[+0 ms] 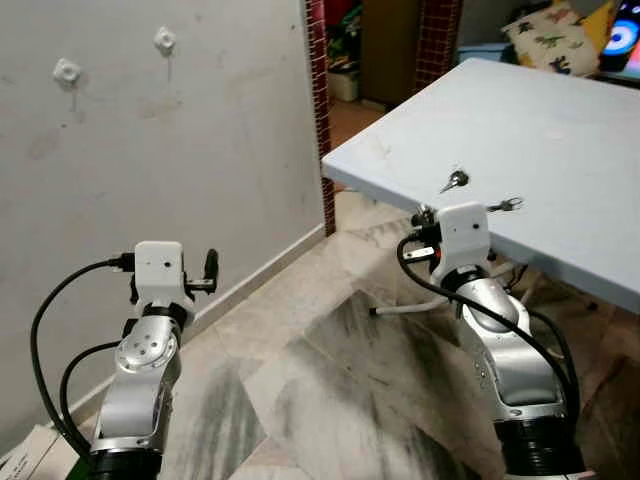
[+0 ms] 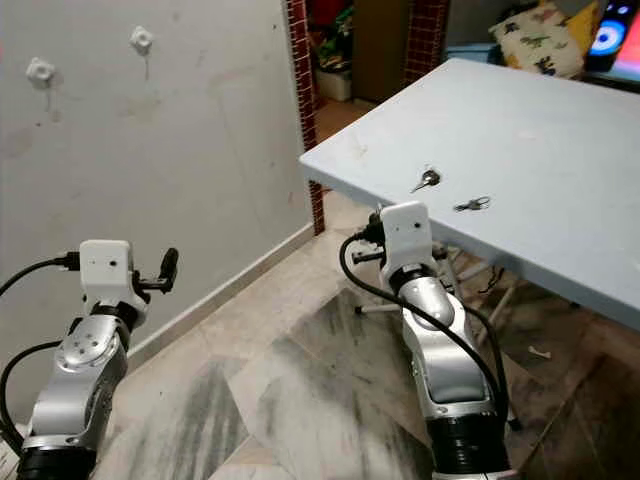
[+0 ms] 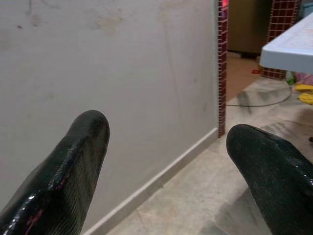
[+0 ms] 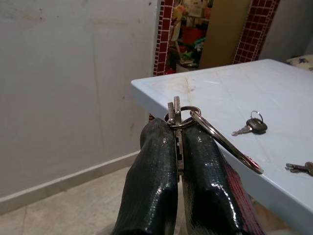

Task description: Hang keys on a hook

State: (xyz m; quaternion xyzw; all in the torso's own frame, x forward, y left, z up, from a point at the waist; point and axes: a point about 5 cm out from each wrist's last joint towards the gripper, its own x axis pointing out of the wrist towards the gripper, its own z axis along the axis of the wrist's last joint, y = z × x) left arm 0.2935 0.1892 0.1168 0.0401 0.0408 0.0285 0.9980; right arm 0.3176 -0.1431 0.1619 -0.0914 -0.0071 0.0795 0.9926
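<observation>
The right gripper [image 4: 177, 147] has its jaws clenched on a bunch of keys [image 4: 177, 117] w/ a ring, low center of the frame, just by the edge of the surface [image 1: 560, 150]. Pick-up looks done. Next, I think, is a carry over to the wall and slipping the ring on 1 of 2 hooks [image 1: 66, 72] at upper left. 2 more keys [image 2: 428, 180] lie on the surface. The left gripper [image 3: 166, 161] has its jaws released, holding nothing.

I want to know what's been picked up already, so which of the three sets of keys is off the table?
The keys on the ring, pinched in the right gripper beside the table. The black-headed key and the small key lie on it.
</observation>
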